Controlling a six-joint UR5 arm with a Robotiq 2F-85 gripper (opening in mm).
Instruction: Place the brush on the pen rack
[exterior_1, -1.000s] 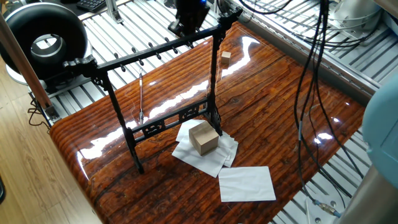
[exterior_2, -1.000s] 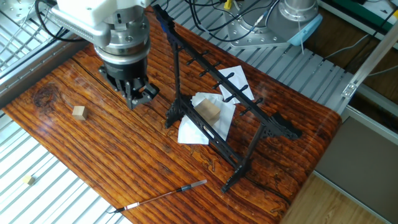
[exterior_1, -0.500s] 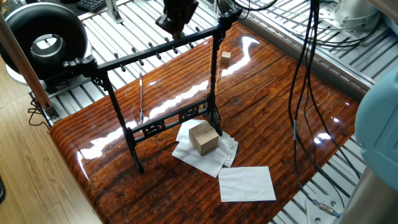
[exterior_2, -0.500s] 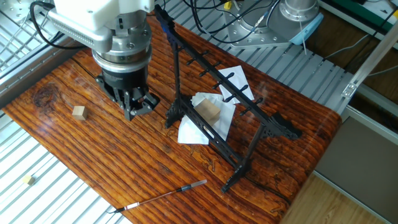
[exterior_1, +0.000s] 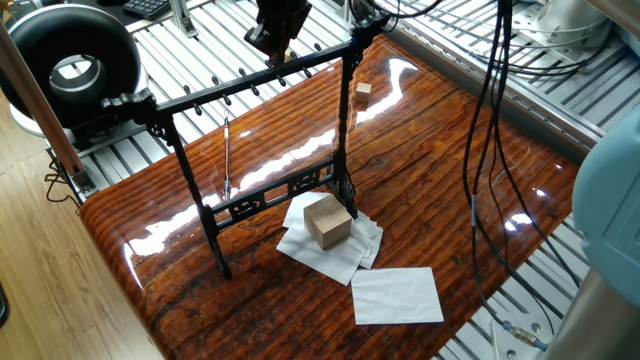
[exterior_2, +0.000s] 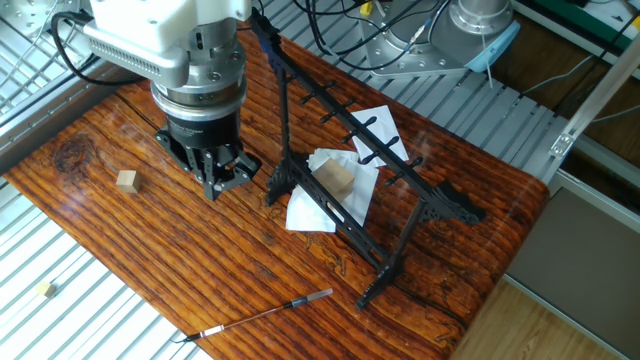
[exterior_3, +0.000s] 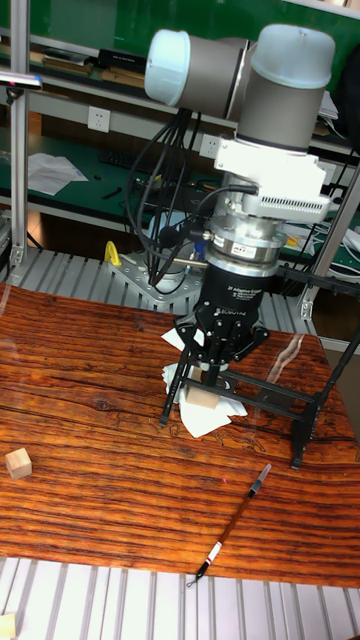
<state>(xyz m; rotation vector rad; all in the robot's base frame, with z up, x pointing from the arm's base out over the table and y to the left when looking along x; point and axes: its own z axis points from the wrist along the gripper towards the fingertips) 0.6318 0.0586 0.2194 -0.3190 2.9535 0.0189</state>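
The brush (exterior_2: 266, 313) is a thin dark rod lying flat near the table's edge, on the far side of the pen rack from the papers; it also shows as the brush (exterior_1: 227, 157) and the brush (exterior_3: 229, 524). The pen rack (exterior_1: 262, 75) stands upright across the table's middle, a black frame with a pegged top bar, seen too as the pen rack (exterior_2: 372, 140) and the pen rack (exterior_3: 305, 398). My gripper (exterior_2: 220, 182) hangs above the wood beside one end of the rack, well away from the brush. Its fingers converge to a point and hold nothing. The gripper (exterior_3: 213, 368) points straight down, and the gripper (exterior_1: 274, 45) shows behind the top bar.
A wooden cube (exterior_1: 327, 221) sits on crumpled white papers at the rack's foot. Another white sheet (exterior_1: 397, 295) lies nearer the front. A small wooden block (exterior_2: 126, 180) rests on the table right of my gripper. Cables (exterior_1: 489, 150) hang at the right, and a black round device (exterior_1: 70, 62) stands off the table.
My gripper has slid a short way along the rack's side toward the brush end of the table and come slightly higher. The brush, rack and blocks have not moved.
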